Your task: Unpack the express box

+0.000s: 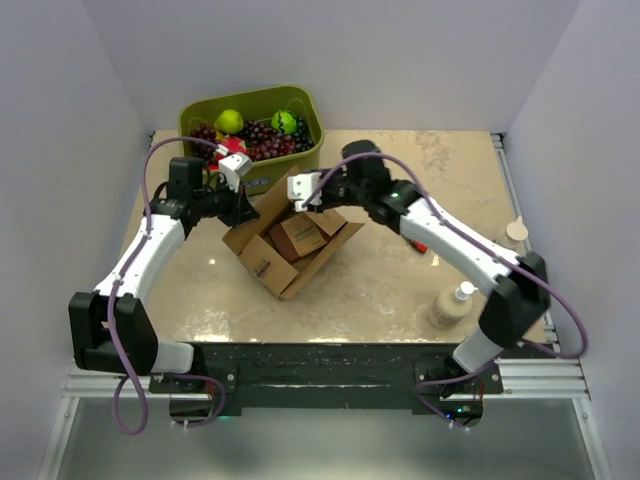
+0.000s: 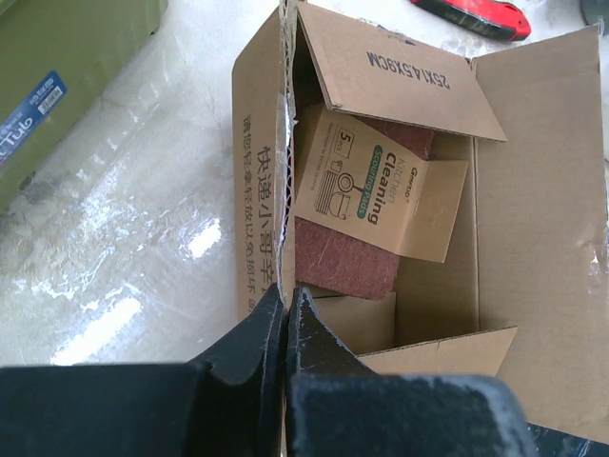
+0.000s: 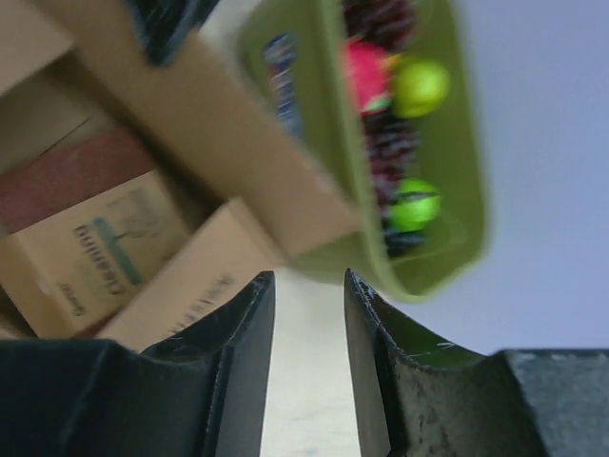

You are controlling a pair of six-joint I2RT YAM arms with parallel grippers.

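Note:
The express box (image 1: 262, 262), a brown carton, lies open in the middle of the table with its flaps spread. Inside it lies a sleeve-wrapped pack of red-brown cleaning pads (image 2: 381, 190). My left gripper (image 2: 285, 300) is shut on the top edge of the box's left wall (image 2: 255, 190); from above, my left gripper (image 1: 243, 205) sits at the box's far left corner. My right gripper (image 3: 309, 286) hovers open over the box's far flap (image 3: 209, 124) with nothing between its fingers; from above, my right gripper (image 1: 300, 195) shows beside the left one.
An olive-green bin (image 1: 300, 105) of grapes and green fruit stands just behind the box. A red tool (image 1: 418, 245) lies under the right arm. A cream squeeze bottle (image 1: 452, 305) and a white bottle (image 1: 515, 232) stand at the right edge.

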